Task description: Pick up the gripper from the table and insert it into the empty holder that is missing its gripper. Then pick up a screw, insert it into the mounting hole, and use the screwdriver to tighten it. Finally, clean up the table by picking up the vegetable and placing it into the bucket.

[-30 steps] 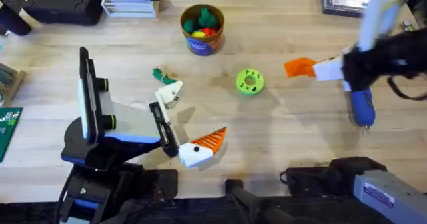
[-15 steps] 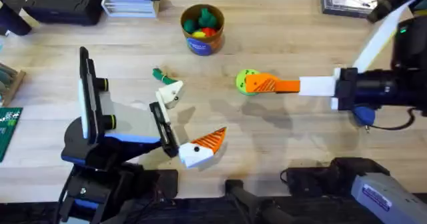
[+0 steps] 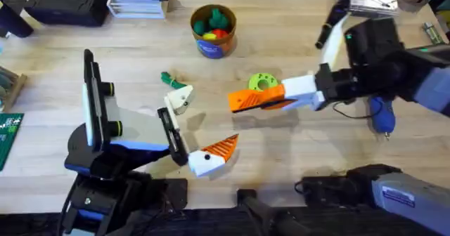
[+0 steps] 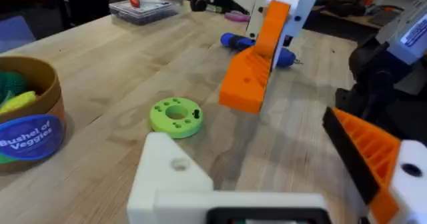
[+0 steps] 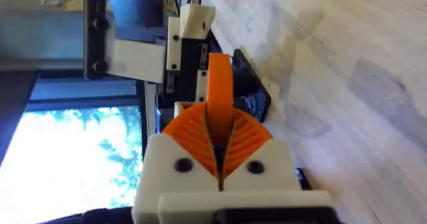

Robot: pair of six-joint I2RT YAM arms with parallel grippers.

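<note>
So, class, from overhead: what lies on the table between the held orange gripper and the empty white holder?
Bare table, as the overhead view shows; the lime-green disc sits beyond the orange gripper, off that line.

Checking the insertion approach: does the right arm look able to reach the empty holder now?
Probably yes: the right end effector, shut on the gripper, faces the holder across bare table; the green disc sits off that line.

Blue screwdriver flat on table, filled brown bucket upright.
</note>
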